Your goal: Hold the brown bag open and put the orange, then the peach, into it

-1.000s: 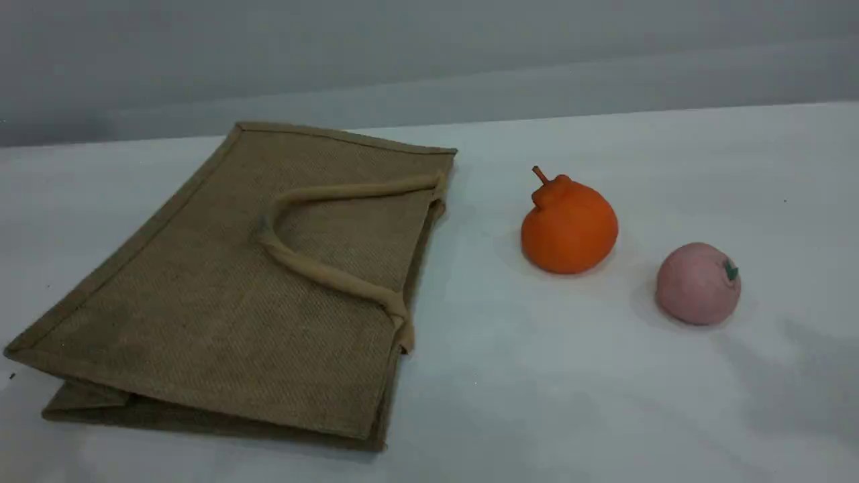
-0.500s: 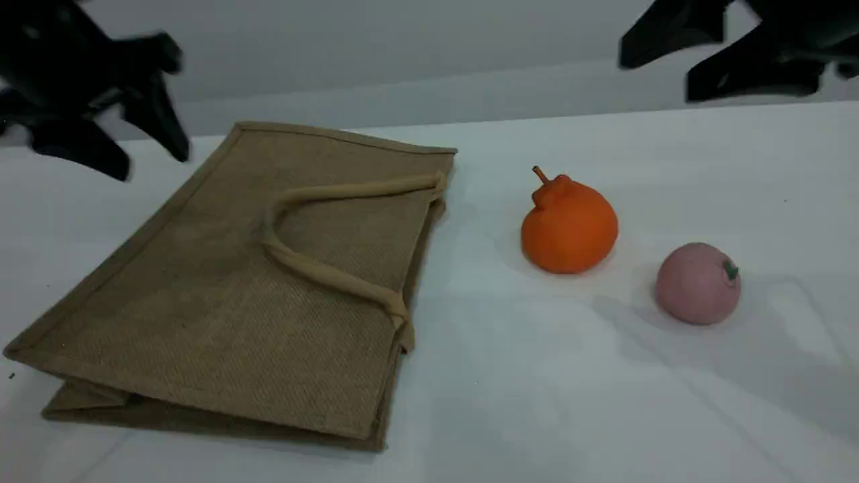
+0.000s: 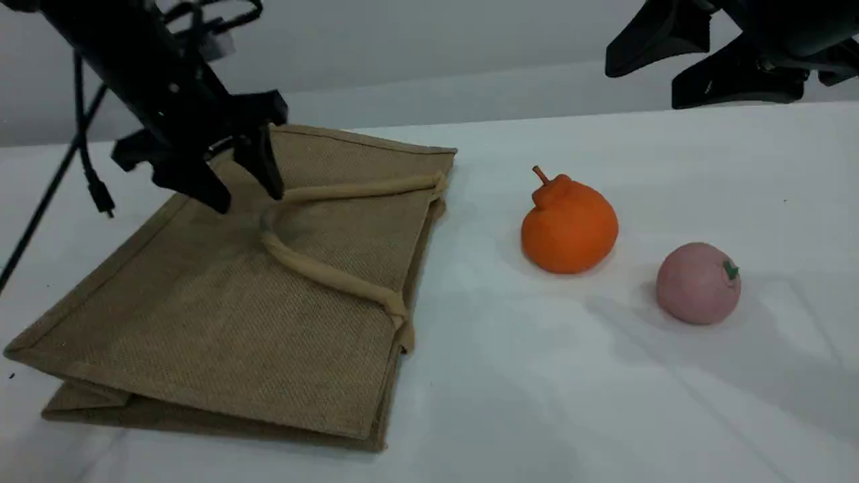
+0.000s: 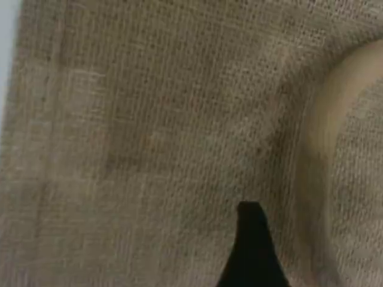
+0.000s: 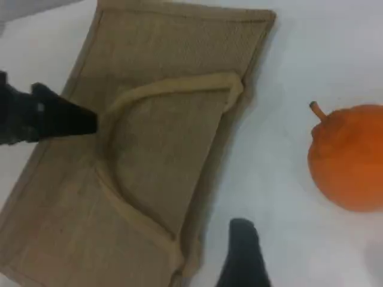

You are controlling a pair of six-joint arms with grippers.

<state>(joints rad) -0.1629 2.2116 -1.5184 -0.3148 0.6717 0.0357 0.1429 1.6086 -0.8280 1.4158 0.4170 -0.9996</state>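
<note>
You have the brown bag [image 3: 235,295] lying flat on the white table [image 3: 570,402], closest to the camera on the left, its folded side edge toward you and its mouth edge facing right toward the fruit. One beige loop handle [image 3: 322,272] lies across the bag's upper face, curving from the mouth edge back toward the bag's middle. To the right of the bag, well apart from its mouth edge, the peach [image 3: 698,284] sits nearest you, with its green stem mark turned to the right. The orange [image 3: 569,225] sits between the peach and the bag, a little farther back than the peach, apart from both, its stem tilted up and to the left. Farther back, your left gripper [image 3: 245,191] hangs over the bag's far left part, just beside the bend of the handle; its jaws are spread wide and hold nothing, and its wrist view shows one dark fingertip over the weave. Farthest off, your right gripper [image 3: 671,80] hovers high behind the orange and peach, jaws parted and empty.
</note>
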